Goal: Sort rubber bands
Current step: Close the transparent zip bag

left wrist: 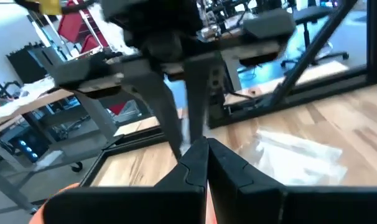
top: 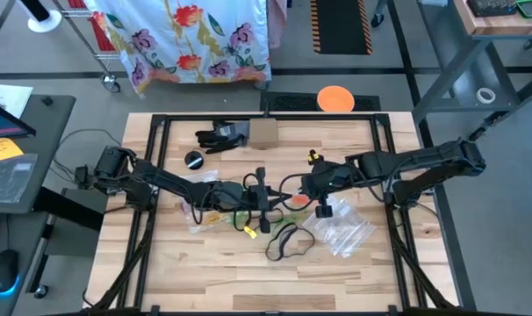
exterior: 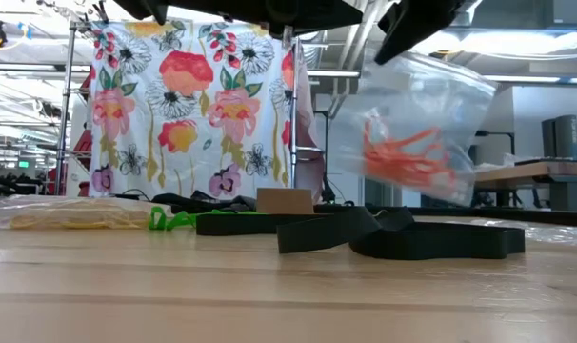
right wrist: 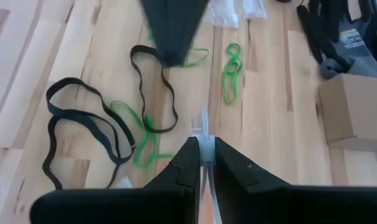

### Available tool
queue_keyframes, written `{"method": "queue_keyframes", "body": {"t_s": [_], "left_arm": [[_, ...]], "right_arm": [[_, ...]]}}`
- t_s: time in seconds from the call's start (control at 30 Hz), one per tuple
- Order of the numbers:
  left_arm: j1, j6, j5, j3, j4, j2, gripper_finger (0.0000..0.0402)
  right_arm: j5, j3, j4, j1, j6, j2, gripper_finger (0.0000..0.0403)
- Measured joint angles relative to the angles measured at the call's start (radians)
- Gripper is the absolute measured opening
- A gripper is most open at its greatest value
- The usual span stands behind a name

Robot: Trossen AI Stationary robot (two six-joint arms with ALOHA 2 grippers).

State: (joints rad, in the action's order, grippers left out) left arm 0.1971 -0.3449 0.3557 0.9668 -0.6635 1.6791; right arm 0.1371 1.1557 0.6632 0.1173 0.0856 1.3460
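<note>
both tools met above the middle of the counter (top: 354, 272): the right tool (right wrist: 202, 149) was clamped on the top edge of a clear zip bag (exterior: 417, 124) holding orange rubber bands (exterior: 407, 157), the bag hanging clear of the wood in the low view. the left tool (left wrist: 206, 152) was clenched tight, its tips up against the right arm's fingers, apparently at the same bag's mouth; whether it gripped the film could not be told.

below and around them lay the loose bands: green rubber bands (right wrist: 231, 71) and black rubber bands (right wrist: 83, 127) on the wood near the middle, more black loops toward the near edge. a second bag of yellow bands (exterior: 74, 214) lay flat toward the left arm's side. empty clear bags (top: 341, 226) lay on the right arm's side, near its tool.

the coming move likely turned on the bag's mouth lying between the two tools, its seal running across from one to the other, each arm equally near.

a small cardboard box (right wrist: 356, 109) sat near the far edge; no writing on it could be read, and faint print on dark gear beside it was illegible.
</note>
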Motion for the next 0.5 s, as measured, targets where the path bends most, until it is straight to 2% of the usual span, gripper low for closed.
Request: {"method": "queue_keyframes", "body": {"t_s": [0.13, 0.23, 0.5], "left_arm": [[-0.011, -0.003, -0.002, 0.0, 0.047, 0.001, 0.0008], [-0.018, -0.002, 0.0, 0.0, 0.075, 0.001, 0.0036], [-0.043, 0.072, -0.029, 0.0, 0.06, 0.007, 0.0179]], "right_arm": [[0.0, 0.0, -0.002, 0.0, 0.0, 0.0, 0.0024], [-0.001, 0.0, -0.003, 0.0, 0.0, 0.0, 0.0024], [-0.004, 0.0, -0.008, 0.0, 0.0, 0.0, 0.0024]]}}
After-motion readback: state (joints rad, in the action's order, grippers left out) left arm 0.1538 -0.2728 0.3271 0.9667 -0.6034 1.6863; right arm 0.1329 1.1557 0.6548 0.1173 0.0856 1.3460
